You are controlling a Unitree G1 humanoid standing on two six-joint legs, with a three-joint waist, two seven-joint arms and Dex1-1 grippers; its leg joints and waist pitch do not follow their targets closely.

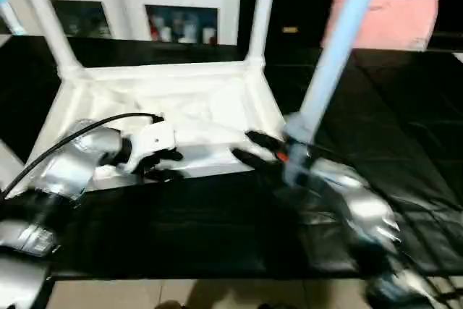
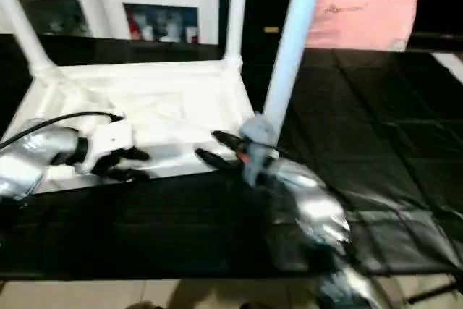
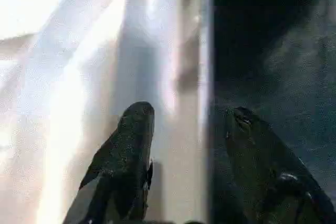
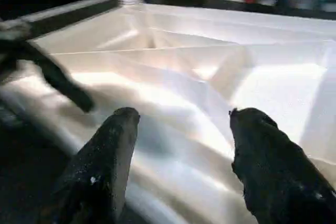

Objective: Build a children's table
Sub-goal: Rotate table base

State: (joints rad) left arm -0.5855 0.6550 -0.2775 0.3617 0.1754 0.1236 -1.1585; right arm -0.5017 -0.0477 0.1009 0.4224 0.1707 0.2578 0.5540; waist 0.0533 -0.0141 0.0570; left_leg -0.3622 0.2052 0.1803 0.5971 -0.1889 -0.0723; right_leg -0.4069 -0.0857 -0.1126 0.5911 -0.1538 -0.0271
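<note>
On the black work surface, as seen from the head:
Left eye view: the children's table [image 1: 181, 106] is laid upside down on the black surface [image 1: 217, 229], ribbed underside up. Two far legs [image 1: 262, 12] are stood upright in the corner sockets. A third leg [image 1: 340, 48] is seen rising at the near right corner, close beside the right pincer [image 1: 253, 148]. A white cabinet [image 1: 130, 5] and a pink pillow [image 1: 391, 19] are seen behind.
Right eye view: the left pincer [image 2: 130, 164] is placed at the near edge of the upturned table, its black fingers parted; the right pincer's fingers are also spread, pointed toward the near rim, and nothing is held by either.
Left wrist view: the left pincer's two fingers [image 3: 131, 150] are set apart, one over the white plastic rim, the other over the black surface.
Right wrist view: the right pincer's fingers [image 4: 110, 161] are held wide over the ribbed underside, with the left pincer blurred at the left edge of the view.
</note>
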